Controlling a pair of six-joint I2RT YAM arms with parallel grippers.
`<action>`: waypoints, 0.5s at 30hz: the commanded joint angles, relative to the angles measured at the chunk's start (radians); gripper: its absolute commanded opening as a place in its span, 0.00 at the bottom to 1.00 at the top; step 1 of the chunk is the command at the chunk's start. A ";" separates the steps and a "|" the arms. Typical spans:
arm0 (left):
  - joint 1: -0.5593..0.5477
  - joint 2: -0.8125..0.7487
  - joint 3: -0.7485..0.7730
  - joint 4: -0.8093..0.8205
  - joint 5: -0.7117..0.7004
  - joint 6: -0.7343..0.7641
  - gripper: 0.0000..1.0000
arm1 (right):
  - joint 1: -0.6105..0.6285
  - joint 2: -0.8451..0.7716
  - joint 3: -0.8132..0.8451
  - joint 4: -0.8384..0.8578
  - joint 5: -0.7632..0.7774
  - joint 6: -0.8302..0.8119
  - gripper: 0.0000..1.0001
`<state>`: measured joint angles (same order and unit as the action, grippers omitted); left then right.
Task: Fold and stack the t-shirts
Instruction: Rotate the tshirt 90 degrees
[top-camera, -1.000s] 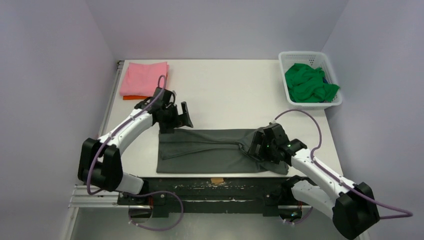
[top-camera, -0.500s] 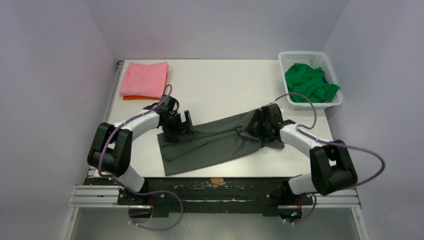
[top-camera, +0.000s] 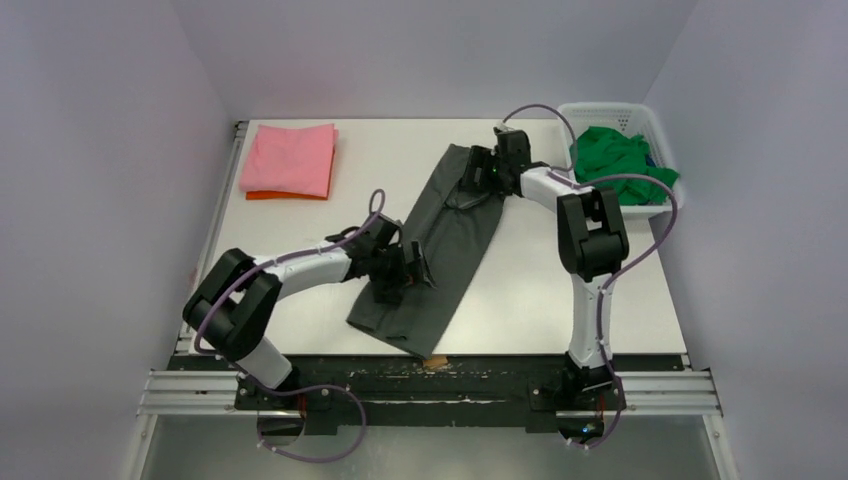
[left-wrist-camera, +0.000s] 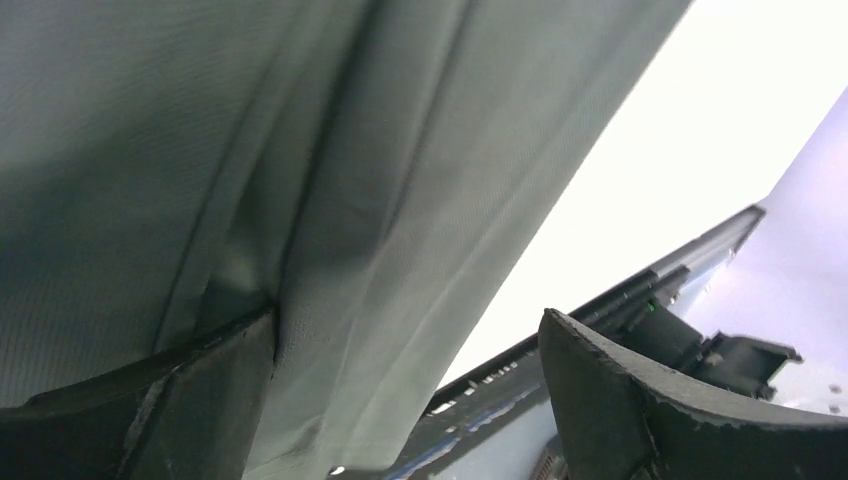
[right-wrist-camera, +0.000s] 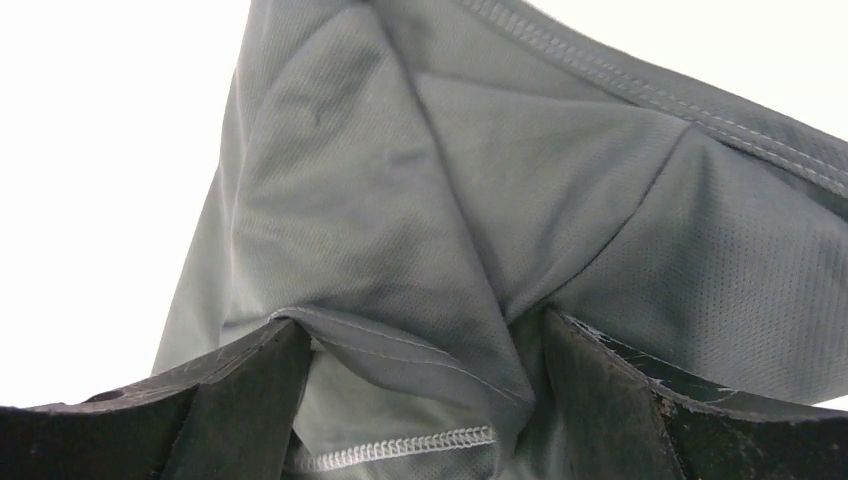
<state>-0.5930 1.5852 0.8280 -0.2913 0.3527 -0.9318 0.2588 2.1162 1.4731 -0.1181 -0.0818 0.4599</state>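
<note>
- Charcoal t-shirt (top-camera: 450, 235): long folded strip of fine mesh knit, flat beneath the left fingers, bunched between the right.
- Left gripper (left-wrist-camera: 405, 325): fingers spread, clamping nothing.
- Right gripper (right-wrist-camera: 425, 320): likewise spread, stitched hem puckered between.

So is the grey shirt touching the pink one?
Apart. The top view shows bare white table between the grey shirt and the pink shirt.

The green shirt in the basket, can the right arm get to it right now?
Probably yes: the right gripper sits close beside the basket, and the green shirt lies uncovered on top. But the grey shirt is bunched between its fingers and may drag along.
</note>
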 joint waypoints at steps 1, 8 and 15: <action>-0.157 0.125 0.025 0.025 -0.006 -0.138 1.00 | 0.006 0.187 0.195 -0.061 -0.279 -0.137 0.83; -0.268 0.255 0.156 0.068 0.018 -0.164 1.00 | 0.055 0.384 0.507 -0.189 -0.304 -0.183 0.82; -0.278 0.140 0.240 -0.077 -0.104 -0.089 1.00 | 0.063 0.191 0.493 -0.154 -0.153 -0.161 0.84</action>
<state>-0.8616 1.7828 1.0302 -0.2314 0.3553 -1.0786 0.3111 2.4329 1.9762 -0.2115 -0.3168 0.2981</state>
